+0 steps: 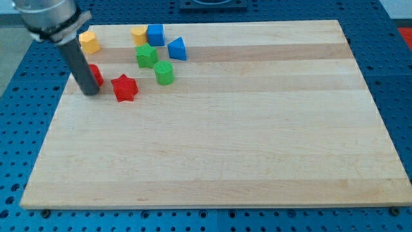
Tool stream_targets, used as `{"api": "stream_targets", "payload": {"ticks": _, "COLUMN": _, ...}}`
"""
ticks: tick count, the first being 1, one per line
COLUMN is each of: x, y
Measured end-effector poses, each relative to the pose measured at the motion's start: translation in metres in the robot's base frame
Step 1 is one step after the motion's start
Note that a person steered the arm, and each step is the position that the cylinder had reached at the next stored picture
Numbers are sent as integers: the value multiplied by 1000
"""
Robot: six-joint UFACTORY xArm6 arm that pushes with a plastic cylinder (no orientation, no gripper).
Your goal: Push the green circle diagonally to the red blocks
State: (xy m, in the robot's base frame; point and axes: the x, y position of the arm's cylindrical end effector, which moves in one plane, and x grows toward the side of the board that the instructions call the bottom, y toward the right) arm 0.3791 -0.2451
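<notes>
The near part of the wooden tabletop [212,161] lies bare, with all the blocks gathered toward the view's top left. Nearest of them is the red star [125,87]. Just to its left, my tip [92,91] rests on the board; it is a plain rod, so there is no end effector to be apart or together. The rod covers most of a second red block [96,74], whose shape I cannot tell, touching or almost touching it.

The green circle [164,73] sits up and to the right of the red star, near it but apart, and well to the right of my tip. Just beyond it is a green star-like block [146,56], then the blue triangle [177,49] on the right. Farthest stand the blue cube [155,35], a yellow block [139,35] touching it, and a yellow hexagon [89,42] at the left edge.
</notes>
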Motion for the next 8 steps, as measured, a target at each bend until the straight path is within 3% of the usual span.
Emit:
{"api": "stream_targets", "payload": {"ticks": 1, "x": 21, "y": 60}}
{"api": "stream_targets", "payload": {"ticks": 2, "x": 83, "y": 119}}
{"api": "stream_targets", "payload": {"ticks": 3, "x": 80, "y": 202}}
{"api": "stream_targets", "payload": {"ticks": 5, "x": 66, "y": 216}}
{"api": "stream_targets", "payload": {"ticks": 6, "x": 103, "y": 83}}
{"api": "stream_targets", "payload": {"ticks": 7, "x": 57, "y": -33}}
{"api": "stream_targets", "payload": {"ticks": 8, "x": -17, "y": -58}}
